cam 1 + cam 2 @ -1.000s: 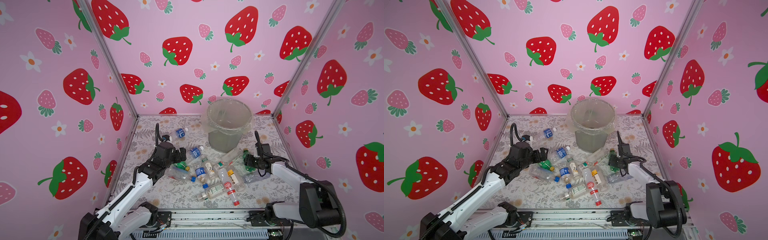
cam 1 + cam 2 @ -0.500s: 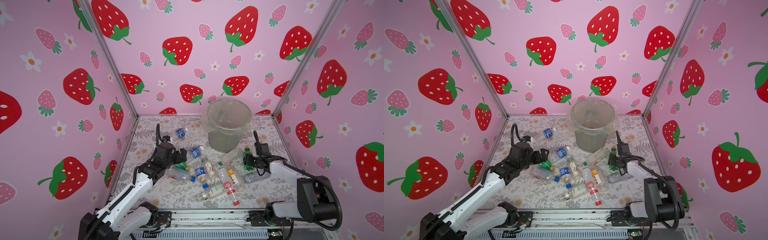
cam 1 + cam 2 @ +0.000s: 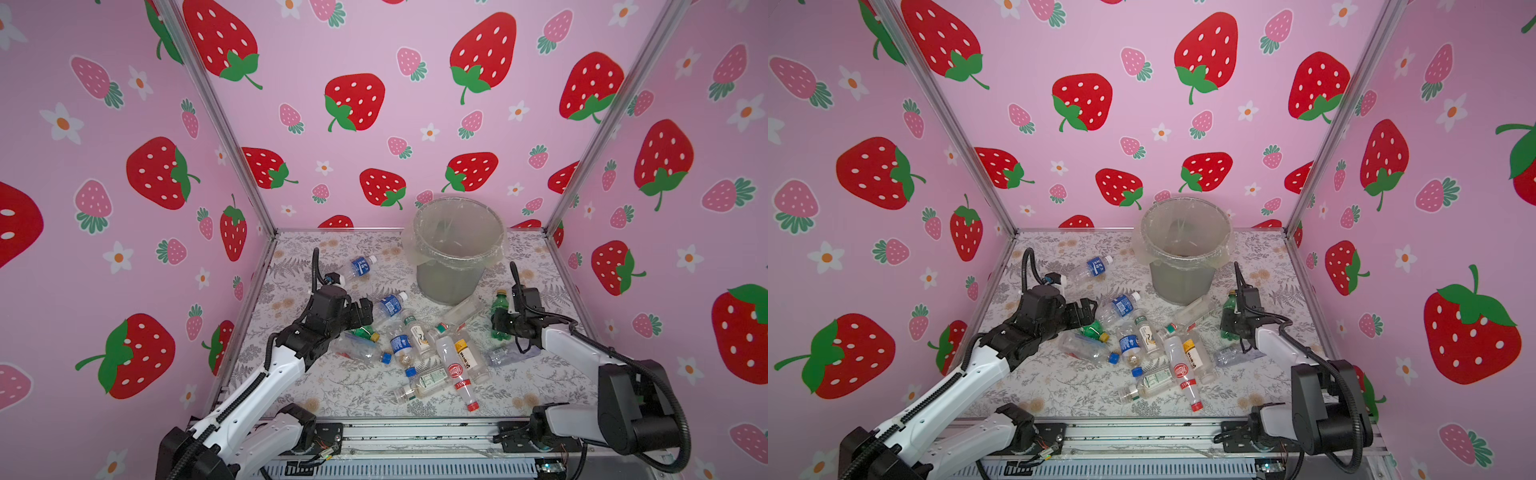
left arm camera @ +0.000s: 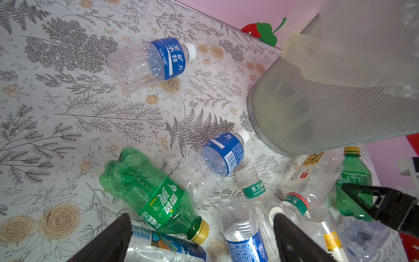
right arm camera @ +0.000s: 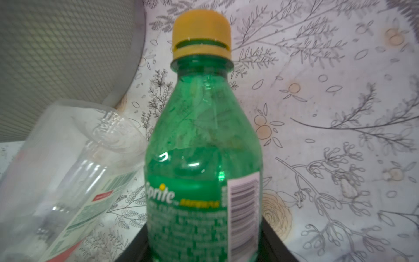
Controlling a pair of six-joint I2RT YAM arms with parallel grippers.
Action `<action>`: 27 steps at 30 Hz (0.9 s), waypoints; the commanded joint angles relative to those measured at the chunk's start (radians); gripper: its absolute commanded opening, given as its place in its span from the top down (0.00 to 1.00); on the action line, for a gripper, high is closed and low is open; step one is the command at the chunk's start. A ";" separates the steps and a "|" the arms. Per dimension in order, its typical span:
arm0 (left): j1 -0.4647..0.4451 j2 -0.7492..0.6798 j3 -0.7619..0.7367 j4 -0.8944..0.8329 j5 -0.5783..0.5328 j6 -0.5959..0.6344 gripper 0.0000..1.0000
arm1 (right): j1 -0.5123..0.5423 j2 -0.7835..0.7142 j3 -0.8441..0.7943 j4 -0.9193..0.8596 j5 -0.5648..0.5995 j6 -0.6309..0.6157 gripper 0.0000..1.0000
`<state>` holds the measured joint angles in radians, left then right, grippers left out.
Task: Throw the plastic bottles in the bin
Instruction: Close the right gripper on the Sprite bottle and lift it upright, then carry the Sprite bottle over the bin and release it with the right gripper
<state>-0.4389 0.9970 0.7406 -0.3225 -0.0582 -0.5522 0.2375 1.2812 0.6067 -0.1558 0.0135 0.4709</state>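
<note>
Partly hidden, green bottle [image 5: 201, 140] clamped in right gripper [image 5: 204, 246], base cut off, left gripper [image 4: 201, 240] wide open.

Bright even light, faint shadows, bowed edges, soft-focus green bottle [image 5: 204, 158] close up.

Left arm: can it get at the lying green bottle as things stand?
Probably yes. The left pincer is open just over the lying green bottle, whose neck shows between its fingers. Nothing covers it; the right pincer grips the other green bottle, well clear.
</note>
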 commanded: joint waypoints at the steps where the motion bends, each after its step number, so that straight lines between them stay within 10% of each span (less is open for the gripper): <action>1: -0.004 -0.016 0.001 -0.046 0.003 -0.015 0.01 | 0.002 -0.110 0.006 -0.038 0.043 0.002 0.56; 13: -0.004 -0.025 0.010 -0.076 -0.008 -0.031 0.01 | 0.003 -0.565 -0.030 -0.038 0.081 -0.057 0.56; 27: -0.004 -0.013 0.017 -0.078 -0.011 -0.026 0.01 | 0.003 -0.906 -0.132 0.137 -0.135 -0.090 0.55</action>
<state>-0.4389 0.9852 0.7406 -0.3717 -0.0593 -0.5724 0.2379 0.4129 0.4858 -0.0959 -0.0551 0.3996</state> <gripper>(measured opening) 0.990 0.503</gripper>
